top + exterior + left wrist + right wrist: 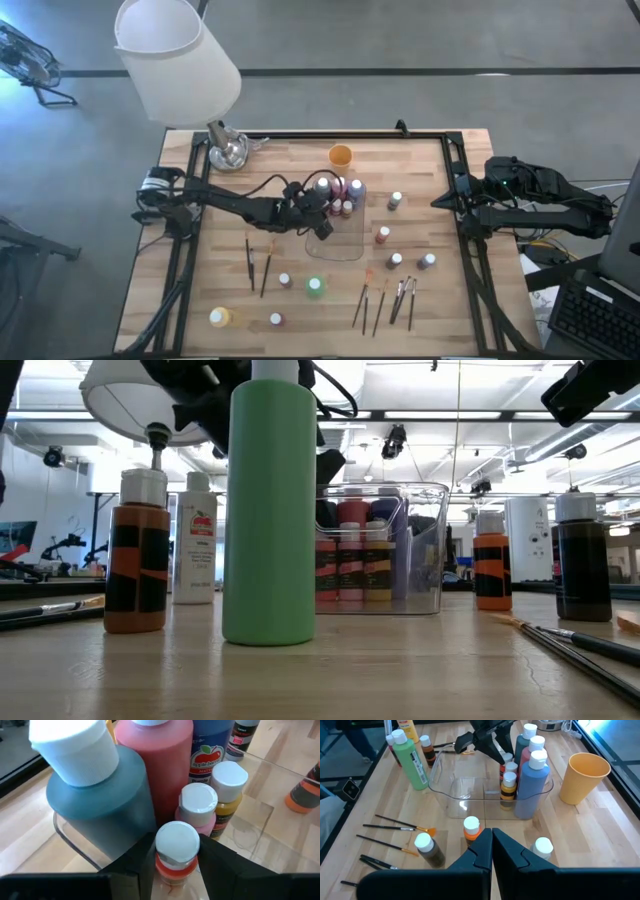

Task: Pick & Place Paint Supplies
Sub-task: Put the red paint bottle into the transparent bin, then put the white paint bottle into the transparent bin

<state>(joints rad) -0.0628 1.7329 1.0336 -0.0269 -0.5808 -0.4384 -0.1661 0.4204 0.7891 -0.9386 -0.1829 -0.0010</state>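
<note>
STEP: placing — left hand [176,865], fingers partly spread, grips small white-capped orange paint bottle [175,851] inside clear rectangular plastic tray [345,248], mid-tabletop | NEXT: release, lift clear — right hand [492,851] shut, empty, right edge

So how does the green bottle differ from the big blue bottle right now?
The green bottle stands on bare wood outside the tray; the blue bottle stands inside it, packed among other bottles. The green one stands alone, away from the left gripper; the blue one is close to it. Both are upright with white caps.
</note>
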